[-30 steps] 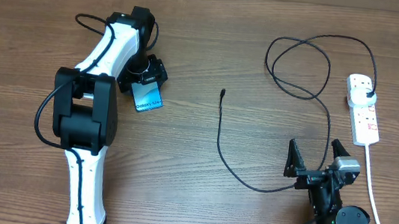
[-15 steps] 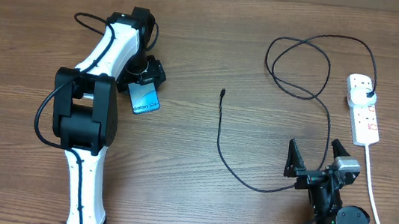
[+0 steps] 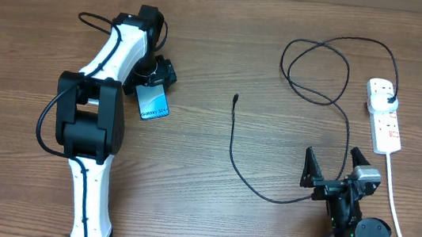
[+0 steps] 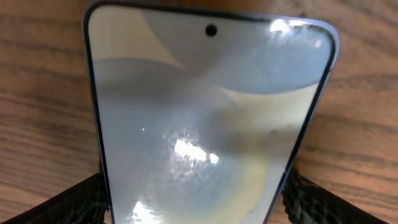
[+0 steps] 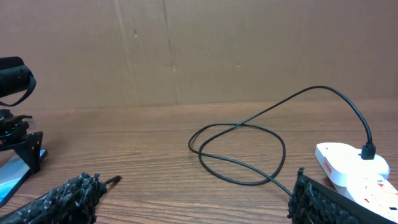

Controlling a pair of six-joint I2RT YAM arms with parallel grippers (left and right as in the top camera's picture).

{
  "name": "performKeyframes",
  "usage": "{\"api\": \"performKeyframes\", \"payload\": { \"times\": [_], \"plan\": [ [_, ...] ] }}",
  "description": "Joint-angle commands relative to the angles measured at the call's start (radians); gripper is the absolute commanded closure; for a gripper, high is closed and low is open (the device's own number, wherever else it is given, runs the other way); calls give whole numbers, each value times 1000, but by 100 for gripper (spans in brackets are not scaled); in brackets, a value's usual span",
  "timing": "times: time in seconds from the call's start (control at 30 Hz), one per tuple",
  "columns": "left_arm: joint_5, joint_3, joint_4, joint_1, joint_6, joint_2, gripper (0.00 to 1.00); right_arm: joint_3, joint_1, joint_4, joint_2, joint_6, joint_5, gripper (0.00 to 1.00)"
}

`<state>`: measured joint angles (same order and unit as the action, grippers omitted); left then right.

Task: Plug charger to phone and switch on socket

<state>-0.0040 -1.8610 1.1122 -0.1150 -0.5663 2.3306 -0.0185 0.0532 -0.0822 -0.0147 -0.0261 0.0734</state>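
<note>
The phone [image 3: 153, 101] with its lit light-blue screen lies between my left gripper's open fingers at the left of the table. In the left wrist view the phone [image 4: 205, 118] fills the frame, with my dark fingers [image 4: 74, 202] beside both its long edges. The charger cable [image 3: 310, 90] loops across the right half of the table; its connector tip [image 3: 235, 99] lies free mid-table and its black plug [image 3: 391, 100] sits in the white socket strip [image 3: 384, 116]. My right gripper [image 3: 335, 171] is open and empty near the front right, over the cable [image 5: 249, 152].
The socket's white cord [image 3: 396, 203] runs along the right edge toward the front. A brown cardboard wall [image 5: 186, 50] stands behind the table. The socket also shows at the right of the right wrist view [image 5: 354, 168].
The phone between my left gripper's fingers has shifted slightly down and to the left. The right arm and the cable have not moved.
</note>
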Motion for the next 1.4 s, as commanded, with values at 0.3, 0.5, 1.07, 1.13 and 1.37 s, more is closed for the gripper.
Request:
{"api": "performKeyframes", "payload": {
  "times": [0.3,0.5,1.07,1.13,1.37],
  "plan": [
    [-30,92,-56,15,29,21,8,11,5,5,12,-3,-2,0],
    [-29,115,-74,30,29,21,12,11,5,5,12,-3,-2,0],
    [32,117,-66,32,103,21,17,11,5,5,12,-3,-2,0],
    [34,117,-60,32,127,21,16,11,5,5,12,-3,-2,0],
    [34,118,-50,32,163,21,15,11,5,5,12,-3,-2,0]
  ]
}}
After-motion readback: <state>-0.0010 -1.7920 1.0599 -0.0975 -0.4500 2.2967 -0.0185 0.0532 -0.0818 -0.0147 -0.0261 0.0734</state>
